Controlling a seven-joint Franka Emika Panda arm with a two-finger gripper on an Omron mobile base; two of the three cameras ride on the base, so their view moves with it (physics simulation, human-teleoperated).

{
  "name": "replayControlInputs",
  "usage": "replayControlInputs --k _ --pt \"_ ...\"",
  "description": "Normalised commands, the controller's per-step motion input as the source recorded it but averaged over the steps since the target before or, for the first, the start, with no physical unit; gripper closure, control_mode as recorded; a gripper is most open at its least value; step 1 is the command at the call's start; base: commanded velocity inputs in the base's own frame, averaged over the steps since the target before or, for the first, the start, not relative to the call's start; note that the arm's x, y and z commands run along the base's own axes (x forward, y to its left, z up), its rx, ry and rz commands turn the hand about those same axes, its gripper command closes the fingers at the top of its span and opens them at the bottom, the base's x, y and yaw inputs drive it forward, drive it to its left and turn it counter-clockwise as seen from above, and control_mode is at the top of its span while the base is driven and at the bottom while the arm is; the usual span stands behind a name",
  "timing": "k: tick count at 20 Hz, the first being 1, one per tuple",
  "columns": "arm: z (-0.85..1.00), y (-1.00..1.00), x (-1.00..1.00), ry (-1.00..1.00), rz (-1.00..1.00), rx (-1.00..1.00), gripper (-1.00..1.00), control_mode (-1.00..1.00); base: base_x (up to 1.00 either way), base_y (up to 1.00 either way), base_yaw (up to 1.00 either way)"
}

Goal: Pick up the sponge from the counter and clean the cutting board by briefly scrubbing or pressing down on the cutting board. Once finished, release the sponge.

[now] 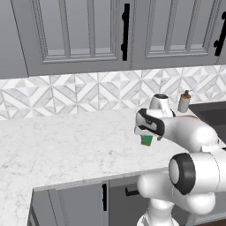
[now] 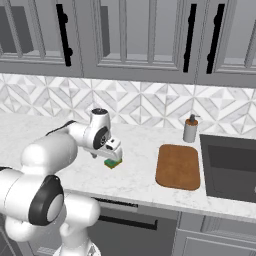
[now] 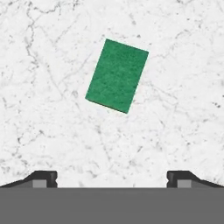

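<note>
— From the left side, what's the arm doing?
— The gripper (image 1: pixel 147 133) hangs just over the sponge (image 1: pixel 146 140), which lies on the counter (image 1: pixel 66 141). A soap bottle (image 1: pixel 184 102) stands behind it by the backsplash.
— And from the right?
— The sponge (image 2: pixel 113 163) sits under the gripper (image 2: pixel 112 153), well left of the cutting board (image 2: pixel 178 166); the sink (image 2: pixel 230 167) is just beyond the board.
— Looking down from the hand?
— The sponge (image 3: pixel 117 75) lies green side up, tilted, on bare marble (image 3: pixel 48 122). The fingertips (image 3: pixel 43 178) stand wide apart, holding nothing.
</note>
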Motion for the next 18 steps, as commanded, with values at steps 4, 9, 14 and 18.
replayControlInputs --k 4,9,14,18 --pt "-0.26 -0.04 0.15 0.01 -0.03 0.00 -1.00 -1.00 0.00 0.00 0.00" --pt "-0.20 0.00 0.15 0.00 -0.03 0.00 -1.00 -1.00 0.00 0.00 0.00" --pt "-0.18 0.00 0.15 0.00 -0.02 0.00 -1.00 -1.00 0.00 0.00 0.00" --pt "-0.13 0.00 0.20 0.00 -0.01 0.00 -1.00 -1.00 0.00 0.00 0.00"
